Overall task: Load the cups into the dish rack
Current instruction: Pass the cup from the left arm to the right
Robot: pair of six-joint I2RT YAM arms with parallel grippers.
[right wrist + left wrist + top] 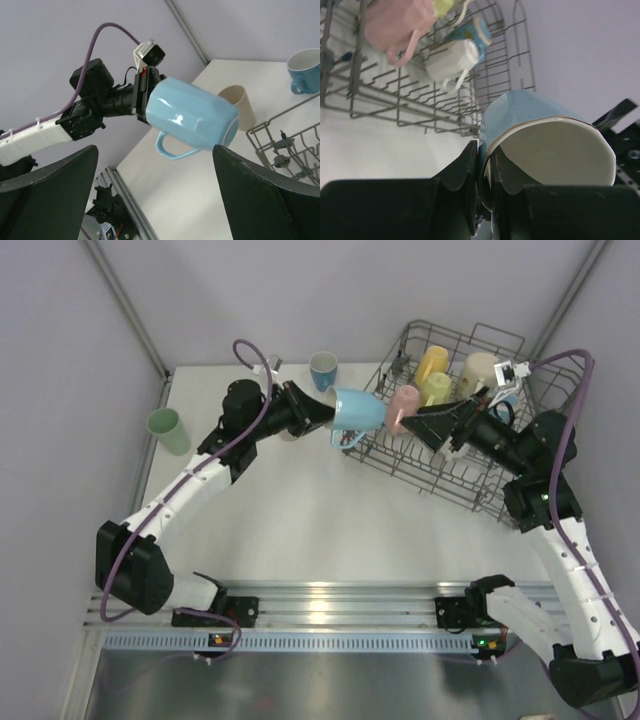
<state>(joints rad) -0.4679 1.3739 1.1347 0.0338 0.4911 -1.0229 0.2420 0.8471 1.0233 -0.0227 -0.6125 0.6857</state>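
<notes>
The light blue ceramic mug (358, 408) hangs in the air on its side, handle pointing down, right at the left edge of the grey wire dish rack (470, 490). From above it is hard to say whether it touches the wires. The left gripper (322, 412) is pinching the mug's rim, with one black finger (507, 172) inside the mouth and the other on the outer wall.

Facing it from the rack side, the right gripper (418, 423) is spread wide and holds nothing. In its own wrist view the mug sits framed between its two fingers.

A pink mug (403, 405), a yellow cup (432, 362), a lime cup (437, 388) and a cream mug (478, 370) lie in the rack. On the white tabletop (300, 520), a darker blue mug (323, 370) stands upright near the far edge. A beige tumbler (237, 105) stands below the left gripper, and a mint green tumbler (170, 430) stands well apart at the left.
</notes>
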